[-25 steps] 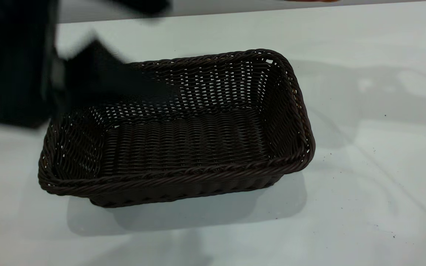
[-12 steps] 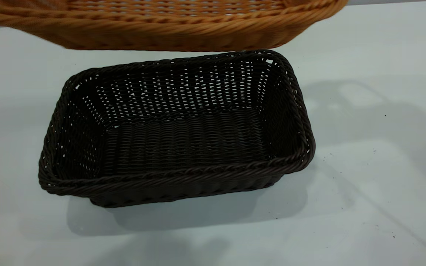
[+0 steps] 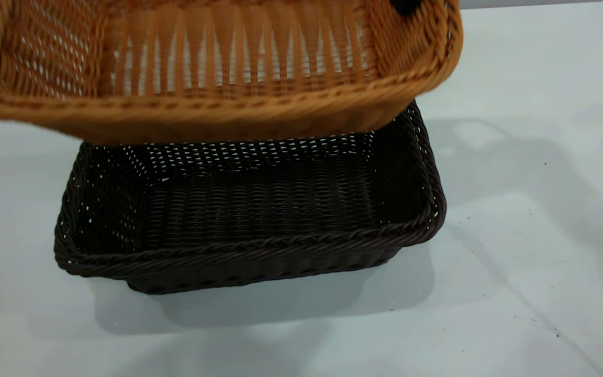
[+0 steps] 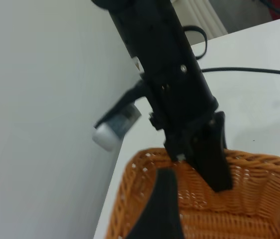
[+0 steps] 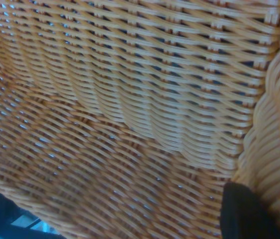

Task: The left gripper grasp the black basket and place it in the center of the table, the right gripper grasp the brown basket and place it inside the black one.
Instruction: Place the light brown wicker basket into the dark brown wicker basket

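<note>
1. The black basket (image 3: 249,220) sits flat on the white table (image 3: 516,272), around the middle of the stretch on show. It is open side up with nothing in it.
2. The brown basket (image 3: 212,78) is up in the air, over the black basket's far long side. It is tipped so its open side leans toward the table's near edge.
3. Its left end juts out past the black basket's left end. Whether the two baskets touch cannot be told.
4. The right gripper (image 4: 199,159) is clamped on the brown basket's rim at its right end, one finger (image 5: 244,211) pressed against the inside of the woven wall and the other down the outside.
5. From the exterior view, only a black nub of that gripper shows, at the basket's upper right corner.
6. The left gripper (image 4: 164,204) hangs clear of the black basket, pointing at the brown one; open or closed, it cannot be told.
</note>
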Available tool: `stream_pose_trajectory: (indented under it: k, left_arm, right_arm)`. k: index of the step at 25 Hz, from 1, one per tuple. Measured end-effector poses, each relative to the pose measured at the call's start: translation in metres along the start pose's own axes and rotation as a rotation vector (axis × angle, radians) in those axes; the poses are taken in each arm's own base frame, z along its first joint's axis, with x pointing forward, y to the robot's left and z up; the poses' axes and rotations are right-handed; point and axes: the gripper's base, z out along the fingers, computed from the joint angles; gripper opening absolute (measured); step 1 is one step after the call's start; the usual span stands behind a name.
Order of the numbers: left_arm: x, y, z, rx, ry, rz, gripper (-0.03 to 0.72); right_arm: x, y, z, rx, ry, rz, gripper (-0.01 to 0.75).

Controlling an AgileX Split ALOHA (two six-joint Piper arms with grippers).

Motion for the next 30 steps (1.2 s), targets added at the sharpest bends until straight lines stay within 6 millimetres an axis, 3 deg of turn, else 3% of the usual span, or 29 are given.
stream_pose_trajectory:
  k: [19,30]
  left_arm:
    - [-0.004,0.011,-0.001,-0.12,-0.046,0.034,0.616]
    - [-0.005,0.011,-0.001,-0.124,-0.048,0.036,0.616]
  right_arm:
    - [0.009,-0.016,0.027,-0.014,0.078,0.039,0.104]
    - [0.012,-0.001,0.039,-0.017,0.112,-0.011,0.104]
